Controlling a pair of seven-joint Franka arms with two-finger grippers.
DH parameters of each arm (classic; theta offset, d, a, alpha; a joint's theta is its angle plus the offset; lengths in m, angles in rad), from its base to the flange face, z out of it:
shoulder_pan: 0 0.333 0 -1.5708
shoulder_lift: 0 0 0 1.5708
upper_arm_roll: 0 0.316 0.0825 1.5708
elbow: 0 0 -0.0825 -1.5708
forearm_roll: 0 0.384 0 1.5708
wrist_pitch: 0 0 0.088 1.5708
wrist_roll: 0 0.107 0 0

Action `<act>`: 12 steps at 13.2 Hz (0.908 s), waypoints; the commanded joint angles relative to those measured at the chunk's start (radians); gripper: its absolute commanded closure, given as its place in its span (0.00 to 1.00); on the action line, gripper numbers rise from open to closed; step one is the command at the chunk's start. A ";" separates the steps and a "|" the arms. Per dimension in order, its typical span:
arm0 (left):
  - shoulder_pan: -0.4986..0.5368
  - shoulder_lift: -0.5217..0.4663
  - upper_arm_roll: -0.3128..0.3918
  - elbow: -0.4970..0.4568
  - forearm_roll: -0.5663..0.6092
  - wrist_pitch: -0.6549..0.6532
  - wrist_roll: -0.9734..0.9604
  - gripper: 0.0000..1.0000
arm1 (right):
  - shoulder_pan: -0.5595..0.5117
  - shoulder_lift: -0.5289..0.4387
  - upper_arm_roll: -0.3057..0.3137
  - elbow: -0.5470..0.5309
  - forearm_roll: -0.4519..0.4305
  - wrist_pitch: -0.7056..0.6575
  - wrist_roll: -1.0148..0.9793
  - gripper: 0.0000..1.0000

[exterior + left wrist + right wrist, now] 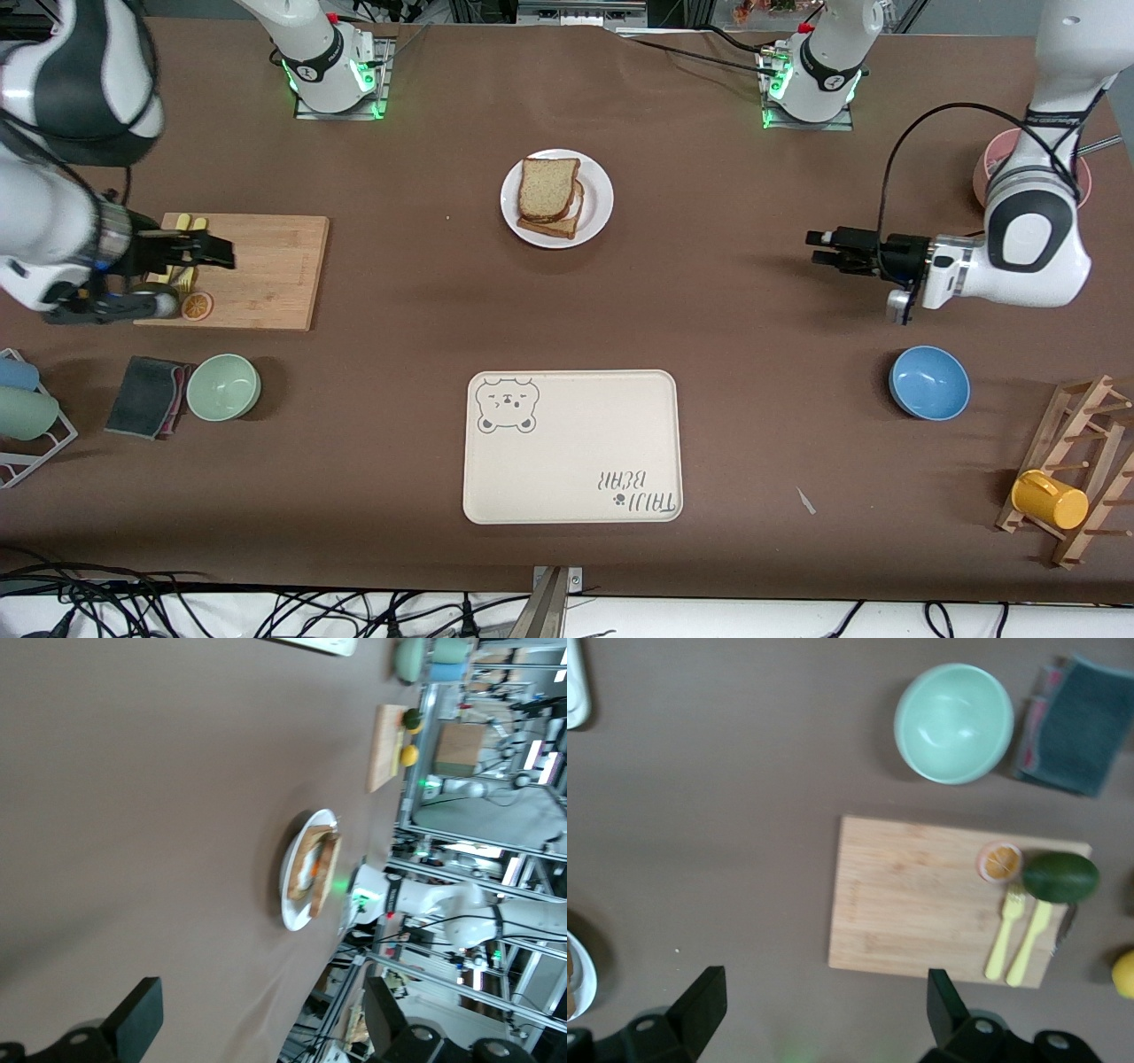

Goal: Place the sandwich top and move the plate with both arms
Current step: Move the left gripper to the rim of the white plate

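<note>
The round white plate [598, 199] sits on the table between the two arm bases. On it lies a stacked sandwich, the plain tan sandwich top [547, 186] resting as its uppermost slice. The left wrist view shows the plate [297, 904] edge-on, the sandwich top [330, 870] over an egg layer. My left gripper [815, 249] hangs open and empty above bare table toward the left arm's end, level with the plate. My right gripper [221, 252] is open and empty over the wooden cutting board [266, 275]. Both wrist views show wide-apart fingers, left gripper [257, 1019], right gripper [822, 1001].
A cream bear tray [571, 447] lies nearer the camera than the plate. A blue bowl [928, 383], a wooden rack with a yellow mug [1050, 499] and a pink bowl [985, 173] stand toward the left arm's end. A green bowl [223, 387] and dark cloth [146, 396] lie by the board.
</note>
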 commanded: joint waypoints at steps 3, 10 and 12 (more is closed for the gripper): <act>-0.083 0.031 0.009 -0.075 -0.166 0.064 0.070 0.00 | -0.047 -0.120 -0.041 -0.150 0.024 0.008 -0.012 0.00; -0.286 0.015 0.009 -0.190 -0.440 0.323 0.072 0.00 | -0.143 -0.161 0.071 -0.032 -0.041 0.098 -0.031 0.00; -0.306 0.008 0.007 -0.207 -0.489 0.330 0.072 0.00 | -0.140 -0.169 0.084 -0.026 -0.032 0.060 -0.015 0.00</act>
